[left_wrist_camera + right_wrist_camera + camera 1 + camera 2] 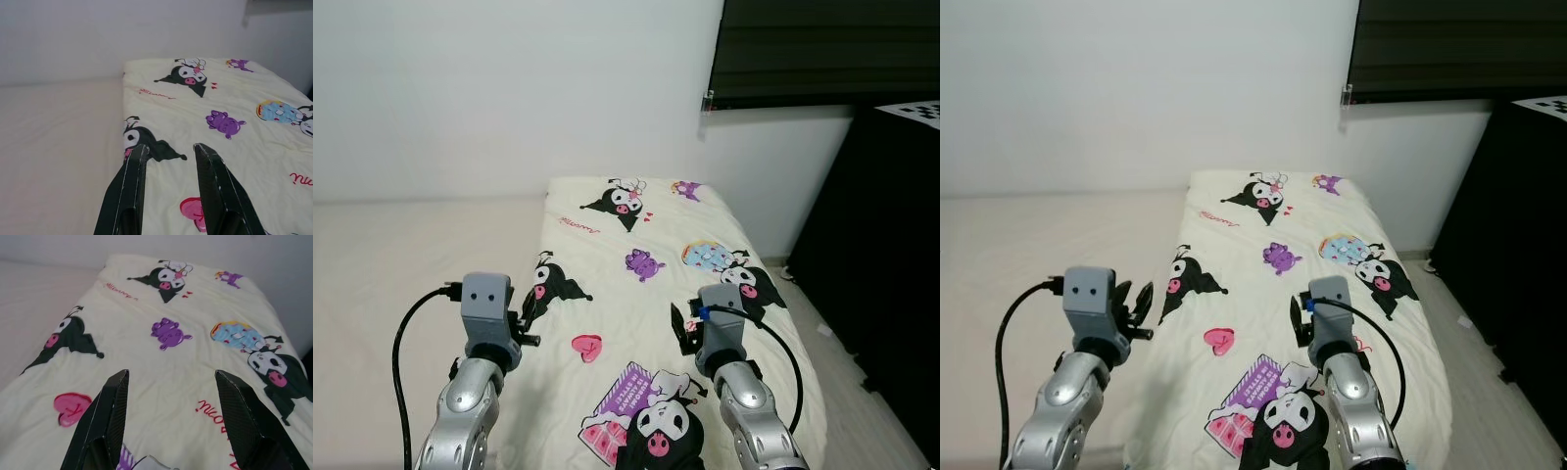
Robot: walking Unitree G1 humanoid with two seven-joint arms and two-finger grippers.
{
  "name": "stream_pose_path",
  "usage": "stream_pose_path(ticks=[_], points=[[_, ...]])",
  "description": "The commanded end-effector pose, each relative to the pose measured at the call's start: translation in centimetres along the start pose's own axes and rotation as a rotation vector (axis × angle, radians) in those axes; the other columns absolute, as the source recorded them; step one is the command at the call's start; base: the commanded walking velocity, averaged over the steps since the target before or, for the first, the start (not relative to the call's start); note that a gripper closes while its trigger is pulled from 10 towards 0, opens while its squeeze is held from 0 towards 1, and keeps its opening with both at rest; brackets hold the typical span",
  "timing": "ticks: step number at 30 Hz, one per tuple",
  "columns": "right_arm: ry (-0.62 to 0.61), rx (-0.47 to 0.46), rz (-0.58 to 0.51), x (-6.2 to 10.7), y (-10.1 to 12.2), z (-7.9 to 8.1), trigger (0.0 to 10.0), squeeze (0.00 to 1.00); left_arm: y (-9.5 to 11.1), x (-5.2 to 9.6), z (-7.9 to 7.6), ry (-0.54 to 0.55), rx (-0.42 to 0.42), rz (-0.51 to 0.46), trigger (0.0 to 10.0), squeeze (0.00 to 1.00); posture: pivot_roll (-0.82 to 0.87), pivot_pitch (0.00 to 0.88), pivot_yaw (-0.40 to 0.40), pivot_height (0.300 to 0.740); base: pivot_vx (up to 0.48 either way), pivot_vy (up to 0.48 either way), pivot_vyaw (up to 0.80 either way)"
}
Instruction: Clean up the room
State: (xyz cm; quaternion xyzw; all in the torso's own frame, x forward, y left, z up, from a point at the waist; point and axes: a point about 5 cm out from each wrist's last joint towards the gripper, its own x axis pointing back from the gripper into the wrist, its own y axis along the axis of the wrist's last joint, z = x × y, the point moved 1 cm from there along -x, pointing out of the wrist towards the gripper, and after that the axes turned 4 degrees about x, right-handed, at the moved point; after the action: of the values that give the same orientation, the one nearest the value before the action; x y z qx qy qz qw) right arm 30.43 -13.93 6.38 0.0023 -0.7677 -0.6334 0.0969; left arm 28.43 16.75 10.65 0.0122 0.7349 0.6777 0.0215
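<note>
- Blanket (pixel 646 284): cartoon-printed, spread flat, centre frame; left edge borders bare cream bed (pixel 411 255).
- Left hand (pixel 168 149): fingers parted, holding nothing, above blanket's left edge.
- Right hand (pixel 171 377): wide open, holding nothing, over blanket middle.
- Black cabinet (pixel 881 274): right frame edge.

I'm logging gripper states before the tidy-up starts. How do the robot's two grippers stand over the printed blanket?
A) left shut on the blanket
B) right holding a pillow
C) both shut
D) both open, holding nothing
D: the left gripper and right gripper each show spread fingers with only the cartoon-print blanket between them.
</note>
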Motion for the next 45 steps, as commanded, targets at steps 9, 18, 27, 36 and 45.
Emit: stream_pose_path(ticks=[9,18,27,36,45], points=[[0.009,-0.051,0.041,-0.6,-0.5,0.4,10.0,0.0,-0.1,-0.1,0.8,0.018,-0.012,0.021,10.0,0.0,0.16,0.0,-0.051,0.74,0.0,0.0,0.0],[0.068,-0.03,0.024,-1.0,0.0,1.5,10.0,0.0,0.0,0.2,0.5,0.006,-0.008,0.029,10.0,0.0,0.17,0.0,-0.058,0.74,0.0,-0.398,0.71],[0.13,-0.004,0.002,-1.1,0.4,2.4,10.0,0.0,-0.1,0.4,1.0,0.047,0.018,0.045,10.0,0.0,0.17,0.0,-0.064,0.74,0.0,0.0,0.09],[0.132,-0.001,-0.003,-1.3,0.6,2.3,10.0,0.0,0.0,0.6,1.2,0.053,0.011,0.042,10.0,0.0,0.18,0.0,-0.066,0.74,0.0,0.0,0.09],[0.144,0.012,-0.007,-1.3,0.6,2.3,10.0,0.0,0.6,0.5,1.3,0.071,0.024,0.017,10.0,0.0,0.18,0.012,-0.069,0.74,0.0,0.0,0.8]])
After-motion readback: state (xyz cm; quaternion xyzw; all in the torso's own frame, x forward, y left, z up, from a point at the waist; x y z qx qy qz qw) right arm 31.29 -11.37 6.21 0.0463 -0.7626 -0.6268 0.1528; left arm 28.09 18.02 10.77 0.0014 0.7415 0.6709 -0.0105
